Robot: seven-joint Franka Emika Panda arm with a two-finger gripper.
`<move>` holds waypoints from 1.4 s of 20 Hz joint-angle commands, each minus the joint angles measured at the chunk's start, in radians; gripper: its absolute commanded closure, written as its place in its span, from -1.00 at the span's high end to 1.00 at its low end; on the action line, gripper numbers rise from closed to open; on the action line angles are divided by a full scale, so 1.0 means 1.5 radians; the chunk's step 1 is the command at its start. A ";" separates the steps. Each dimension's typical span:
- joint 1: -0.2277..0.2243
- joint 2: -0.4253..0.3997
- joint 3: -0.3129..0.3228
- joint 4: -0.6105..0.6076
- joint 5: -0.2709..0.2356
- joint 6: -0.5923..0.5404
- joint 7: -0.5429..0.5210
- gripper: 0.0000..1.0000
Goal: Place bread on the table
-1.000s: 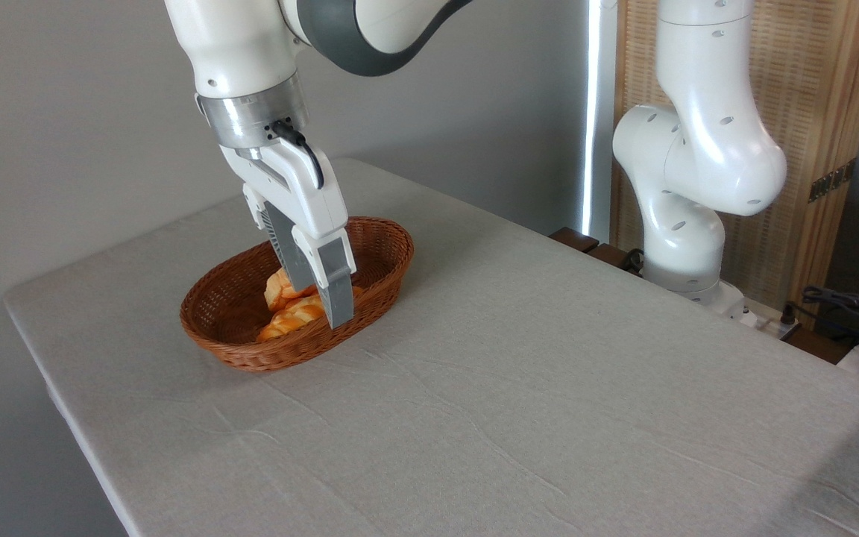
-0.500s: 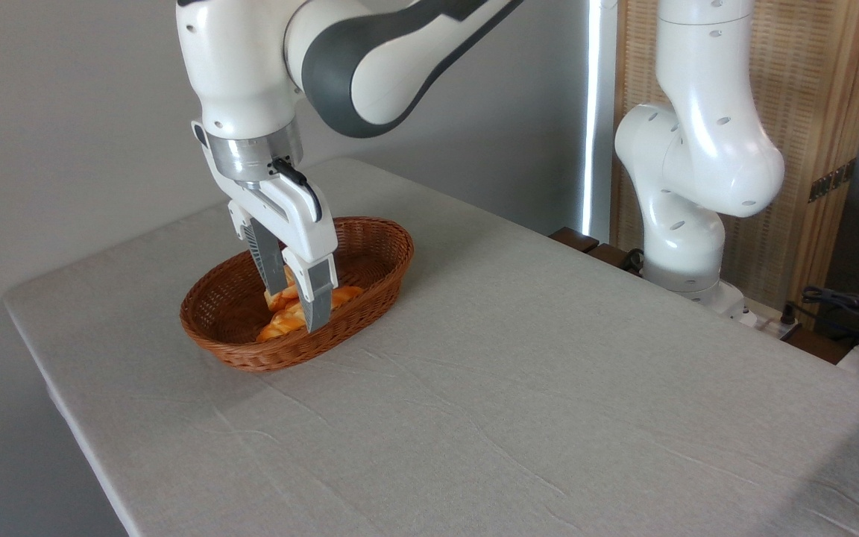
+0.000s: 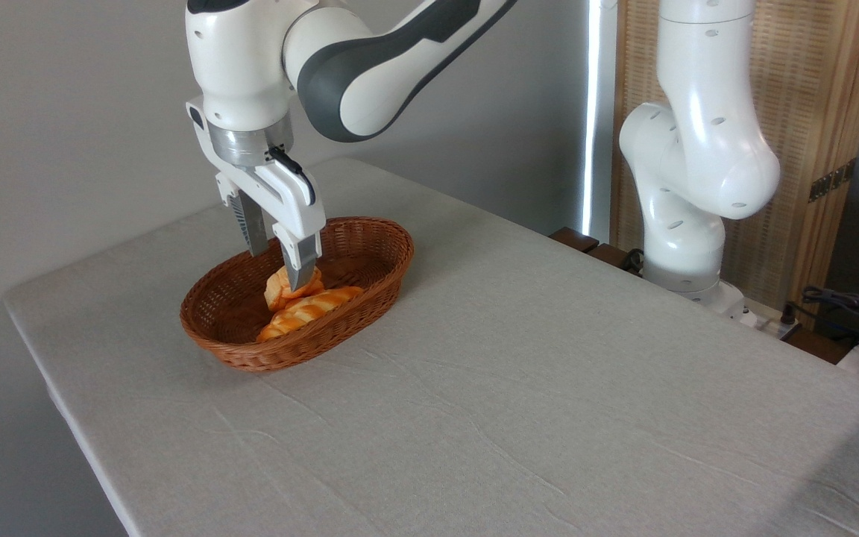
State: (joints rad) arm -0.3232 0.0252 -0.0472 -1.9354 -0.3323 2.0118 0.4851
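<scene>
The gripper (image 3: 279, 268) hangs over the left half of the basket (image 3: 377, 280), fingers spread apart and gripping nothing. The near fingertip overlaps the top of the bread (image 3: 280, 287); whether it touches cannot be told. The bread sits inside the basket, just behind the loaf (image 3: 309, 309). The basket rests on the table (image 3: 519, 388), near its left end.
</scene>
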 commanded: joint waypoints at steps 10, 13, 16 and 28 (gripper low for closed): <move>-0.029 0.023 0.005 -0.028 0.000 0.054 -0.015 0.42; -0.029 0.020 0.005 -0.027 0.000 0.055 -0.005 -0.22; -0.029 0.023 0.005 -0.027 0.000 0.055 0.000 -0.21; -0.029 0.021 0.006 -0.027 0.000 0.054 0.000 -0.19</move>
State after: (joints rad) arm -0.3558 0.0621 -0.0472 -1.9712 -0.3323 2.0716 0.4771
